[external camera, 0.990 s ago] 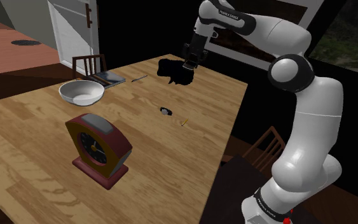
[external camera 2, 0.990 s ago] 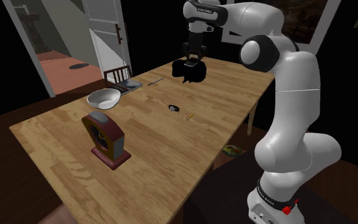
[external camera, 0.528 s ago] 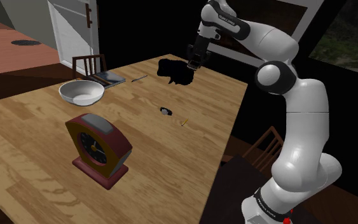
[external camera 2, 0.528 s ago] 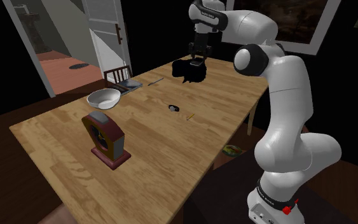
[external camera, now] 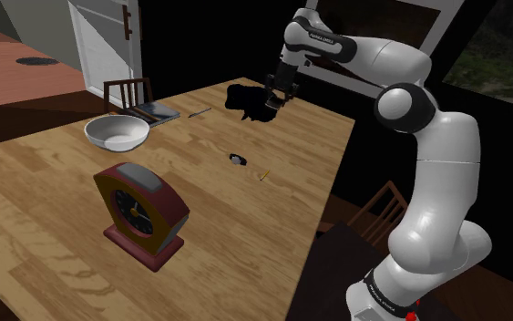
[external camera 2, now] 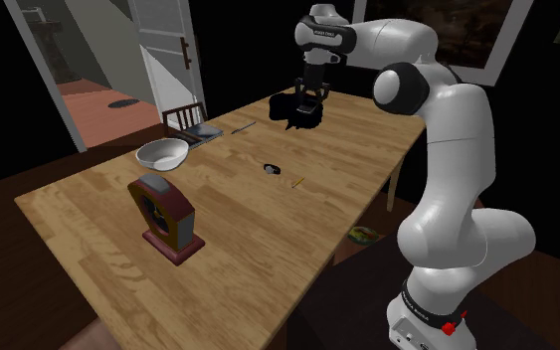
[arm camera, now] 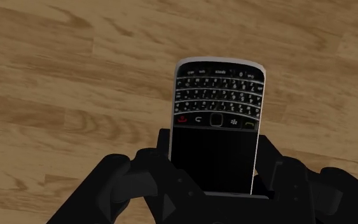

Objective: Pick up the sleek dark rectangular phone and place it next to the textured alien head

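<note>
end effector (arm camera: 213,141) clamped on phone (arm camera: 219,95) | phone's screen end inside the grip, keypad end sticking out

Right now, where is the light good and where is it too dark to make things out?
Wrist view: evenly lit, no glare on the phone, table grain plain. Shoulder view: dim; the black alien head is a shapeless blot, the gripper lost against it.

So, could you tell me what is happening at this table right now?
The white arm's gripper is down at the far end of the wooden table, clamped on a dark keypad phone. A red clock, a white bowl and a small dark object sit elsewhere.
</note>
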Available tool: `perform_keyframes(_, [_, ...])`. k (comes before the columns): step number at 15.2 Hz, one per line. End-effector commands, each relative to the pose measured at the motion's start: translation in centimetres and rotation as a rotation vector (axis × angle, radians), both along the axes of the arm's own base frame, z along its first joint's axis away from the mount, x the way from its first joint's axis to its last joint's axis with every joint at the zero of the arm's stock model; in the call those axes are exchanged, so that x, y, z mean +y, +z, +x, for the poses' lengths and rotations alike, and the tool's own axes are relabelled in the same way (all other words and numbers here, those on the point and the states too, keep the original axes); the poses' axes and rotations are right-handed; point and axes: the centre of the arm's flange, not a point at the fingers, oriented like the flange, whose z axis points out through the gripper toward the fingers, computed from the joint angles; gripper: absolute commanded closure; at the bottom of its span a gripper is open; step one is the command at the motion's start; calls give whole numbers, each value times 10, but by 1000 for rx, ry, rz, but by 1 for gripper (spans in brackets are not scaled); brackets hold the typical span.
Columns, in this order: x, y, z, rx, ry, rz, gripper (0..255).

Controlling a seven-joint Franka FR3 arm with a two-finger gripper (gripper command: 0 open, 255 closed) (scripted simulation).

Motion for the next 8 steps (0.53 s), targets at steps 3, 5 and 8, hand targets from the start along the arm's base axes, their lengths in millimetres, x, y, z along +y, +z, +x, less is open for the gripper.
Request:
perform_keyframes(3, [0, -21, 0, -1, 0, 0, 255])
perform_keyframes(5, [0, -32, 0, -1, 0, 0, 255])
perform_keyframes(8, [0, -48, 0, -1, 0, 0, 255])
